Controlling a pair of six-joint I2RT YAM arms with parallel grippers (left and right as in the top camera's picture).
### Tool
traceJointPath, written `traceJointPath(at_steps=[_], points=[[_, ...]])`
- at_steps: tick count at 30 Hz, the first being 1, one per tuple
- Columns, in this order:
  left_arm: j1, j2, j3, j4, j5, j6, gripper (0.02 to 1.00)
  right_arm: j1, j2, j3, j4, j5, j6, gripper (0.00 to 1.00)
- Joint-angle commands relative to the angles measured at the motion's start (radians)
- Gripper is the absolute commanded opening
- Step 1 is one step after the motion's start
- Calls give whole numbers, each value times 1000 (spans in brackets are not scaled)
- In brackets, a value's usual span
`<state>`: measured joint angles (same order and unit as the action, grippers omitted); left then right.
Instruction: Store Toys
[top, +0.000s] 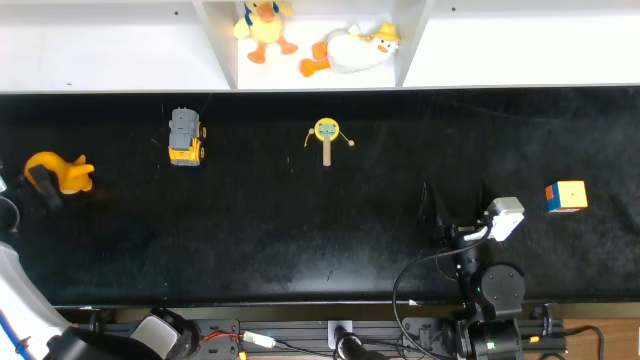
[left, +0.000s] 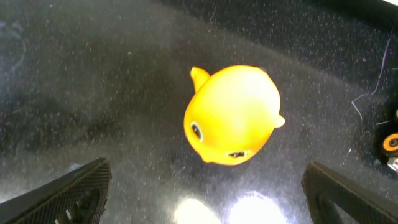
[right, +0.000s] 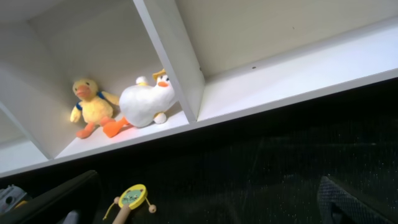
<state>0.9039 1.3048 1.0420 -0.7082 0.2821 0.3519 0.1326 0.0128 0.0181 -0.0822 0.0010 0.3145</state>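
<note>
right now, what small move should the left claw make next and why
Probably lower the left claw onto the yellow toy and close. The claw stands open, the toy lies lined up with its gap on the black table, and nothing is gripped yet.

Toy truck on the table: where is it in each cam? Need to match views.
Top view: toy truck on the black table, left of centre, near the white shelf.
Left wrist view: a sliver at the frame edge, wheel and yellow body, beyond the yellow toy; likely the truck.
Right wrist view: grey-and-yellow bit at the frame edge, beside the rattle.
Shared landmark: the white shelf along the table's far side.
</note>
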Motion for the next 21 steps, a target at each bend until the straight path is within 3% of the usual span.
traceJointPath(at_steps=[1, 13, 21], points=[[3, 45, -7, 0, 86, 48, 996, 5, -9, -14, 5, 3, 3, 996], [-31, 140, -7, 44, 122, 129, 998, 5, -9, -14, 5, 3, 3, 996], [-121, 180, -7, 98, -23, 146, 972, 5, -9, -14, 5, 3, 3, 996]])
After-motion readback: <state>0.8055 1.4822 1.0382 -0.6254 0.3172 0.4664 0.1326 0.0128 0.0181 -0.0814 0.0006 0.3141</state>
